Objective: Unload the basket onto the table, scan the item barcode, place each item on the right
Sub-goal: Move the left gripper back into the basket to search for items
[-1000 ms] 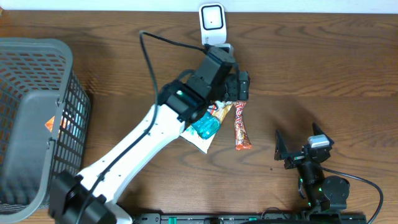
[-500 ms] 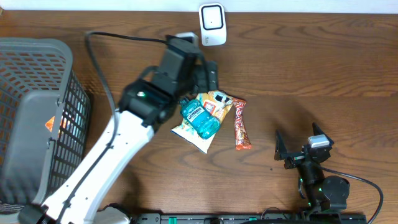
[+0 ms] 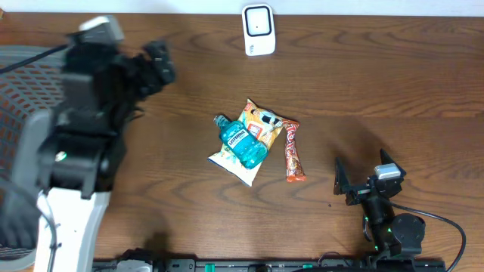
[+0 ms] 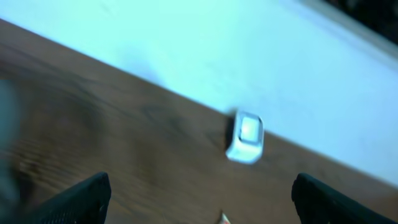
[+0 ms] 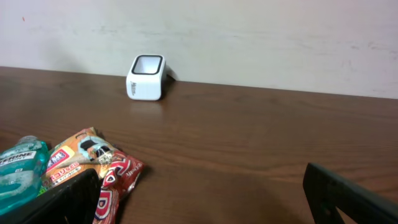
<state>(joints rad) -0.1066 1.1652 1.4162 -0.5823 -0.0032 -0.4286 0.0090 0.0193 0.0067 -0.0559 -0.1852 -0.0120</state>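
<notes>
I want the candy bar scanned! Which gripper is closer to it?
Right. The right gripper sits a little to the candy bar's right; the left gripper is far off near the basket.

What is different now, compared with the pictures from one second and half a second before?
The left gripper swung from above the snack bag far to the left, and it is now open and empty beside the basket. I see nothing picked up or released. The bottle, candy bar, scanner and the open right gripper stayed where they were.

Shop checkout w/ scanner (image 3: 258,29), basket (image 3: 21,83)
</notes>
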